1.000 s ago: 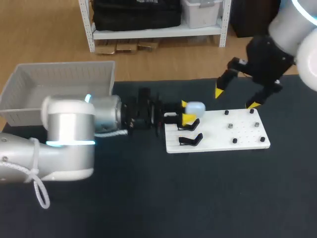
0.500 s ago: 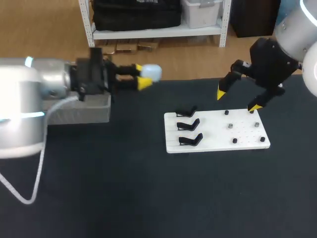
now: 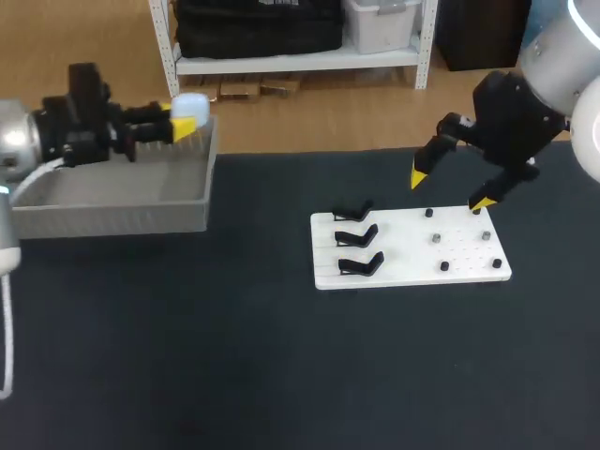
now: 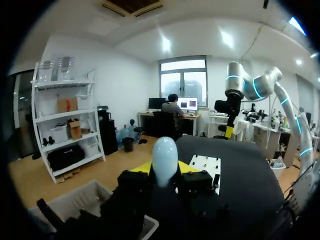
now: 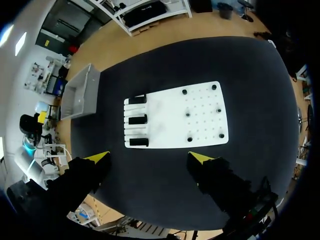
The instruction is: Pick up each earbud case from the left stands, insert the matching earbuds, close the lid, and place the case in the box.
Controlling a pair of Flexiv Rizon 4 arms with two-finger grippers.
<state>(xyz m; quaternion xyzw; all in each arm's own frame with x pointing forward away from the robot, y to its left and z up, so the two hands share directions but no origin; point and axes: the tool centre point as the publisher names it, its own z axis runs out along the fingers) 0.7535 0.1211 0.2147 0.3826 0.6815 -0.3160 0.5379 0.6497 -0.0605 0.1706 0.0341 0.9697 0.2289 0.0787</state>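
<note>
Left gripper [image 3: 186, 120] holds earbud case [image 3: 190, 101] over far edge of box [image 3: 122, 212].

**Hidden or unclear**

The end of the box [image 3: 122, 204] farthest from the white board [image 3: 403, 270] sits behind the left arm [image 3: 14, 141], which the edge cuts off. The case [image 3: 190, 102] partly covers the left gripper [image 3: 186, 118], and its lid seam cannot be made out. Small pieces [image 3: 437, 238] on the board are too tiny to identify.

Wide gap between box [image 3: 112, 202] and board [image 3: 405, 255]
</note>
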